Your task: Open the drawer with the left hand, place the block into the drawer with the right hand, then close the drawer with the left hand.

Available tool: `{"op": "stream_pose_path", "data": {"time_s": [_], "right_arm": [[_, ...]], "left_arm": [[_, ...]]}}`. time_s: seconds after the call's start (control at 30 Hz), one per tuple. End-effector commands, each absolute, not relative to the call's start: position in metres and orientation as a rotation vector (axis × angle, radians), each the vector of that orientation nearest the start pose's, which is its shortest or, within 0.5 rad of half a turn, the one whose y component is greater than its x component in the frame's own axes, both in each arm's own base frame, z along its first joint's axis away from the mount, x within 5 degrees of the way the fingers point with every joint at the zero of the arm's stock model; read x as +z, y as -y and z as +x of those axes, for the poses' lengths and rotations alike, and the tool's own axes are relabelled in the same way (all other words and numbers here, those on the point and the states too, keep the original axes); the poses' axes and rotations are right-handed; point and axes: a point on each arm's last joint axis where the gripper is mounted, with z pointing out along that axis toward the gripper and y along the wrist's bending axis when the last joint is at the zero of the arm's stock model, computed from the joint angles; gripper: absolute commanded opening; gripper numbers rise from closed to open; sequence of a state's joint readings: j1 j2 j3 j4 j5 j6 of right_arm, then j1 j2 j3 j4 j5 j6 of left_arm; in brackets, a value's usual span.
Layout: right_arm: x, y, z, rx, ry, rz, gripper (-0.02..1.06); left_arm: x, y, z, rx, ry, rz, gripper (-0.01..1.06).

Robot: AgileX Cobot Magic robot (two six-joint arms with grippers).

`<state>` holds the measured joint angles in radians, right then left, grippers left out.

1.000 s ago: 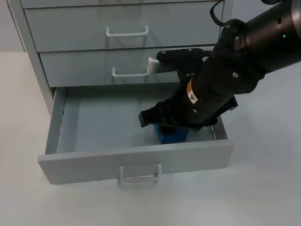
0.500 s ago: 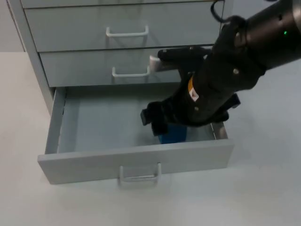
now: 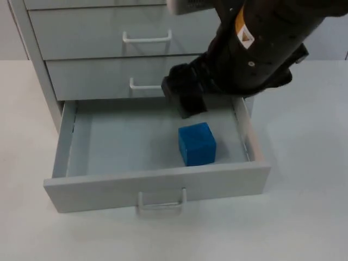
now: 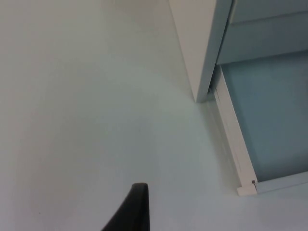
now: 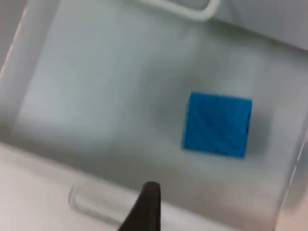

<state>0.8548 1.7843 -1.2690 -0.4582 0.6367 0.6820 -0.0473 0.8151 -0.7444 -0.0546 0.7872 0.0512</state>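
The bottom drawer [image 3: 109, 187] of the grey cabinet [image 3: 87, 38] stands pulled out. A blue block [image 3: 196, 143] rests on the drawer floor, right of its middle, touching no wall. My right gripper [image 3: 184, 93] hangs open above the drawer's back edge, clear of the block and holding nothing. The right wrist view looks down on the blue block [image 5: 218, 124] lying free inside the drawer [image 5: 96, 91]. My left gripper [image 4: 137, 209] waits over the bare table beside the cabinet's left front corner [image 4: 204, 72], near the open drawer's left side wall [image 4: 236, 149].
Two closed drawers with white handles [image 3: 147, 38] [image 3: 148, 84] sit above the open one. The open drawer's handle [image 3: 161, 200] juts toward the table's front. White table top [image 3: 304, 217] spreads in front of and to both sides of the cabinet.
The right gripper has let go of the blue block and risen up and back out of the drawer. The block stays on the drawer floor.
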Motion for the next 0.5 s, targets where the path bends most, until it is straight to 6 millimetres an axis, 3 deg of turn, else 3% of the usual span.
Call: {"op": "stream_pose_path", "data": {"time_s": [0.0, 0.23, 0.37, 0.47], "right_arm": [[0.236, -0.267, 0.26, 0.099, -2.468, -0.626, 0.83], [0.229, -0.239, 0.236, 0.08, -2.518, -0.688, 0.83], [0.23, -0.22, 0.236, 0.061, -2.53, -0.655, 0.83], [0.234, -0.191, 0.247, 0.039, -2.552, -0.556, 0.83]], "left_arm": [[0.318, 0.011, 0.149, -0.074, -2.331, 0.078, 1.05], [0.317, 0.011, 0.149, -0.069, -2.332, 0.08, 1.05], [0.317, 0.011, 0.148, -0.069, -2.334, 0.08, 1.05], [0.317, 0.011, 0.148, -0.069, -2.334, 0.08, 1.05]]}}
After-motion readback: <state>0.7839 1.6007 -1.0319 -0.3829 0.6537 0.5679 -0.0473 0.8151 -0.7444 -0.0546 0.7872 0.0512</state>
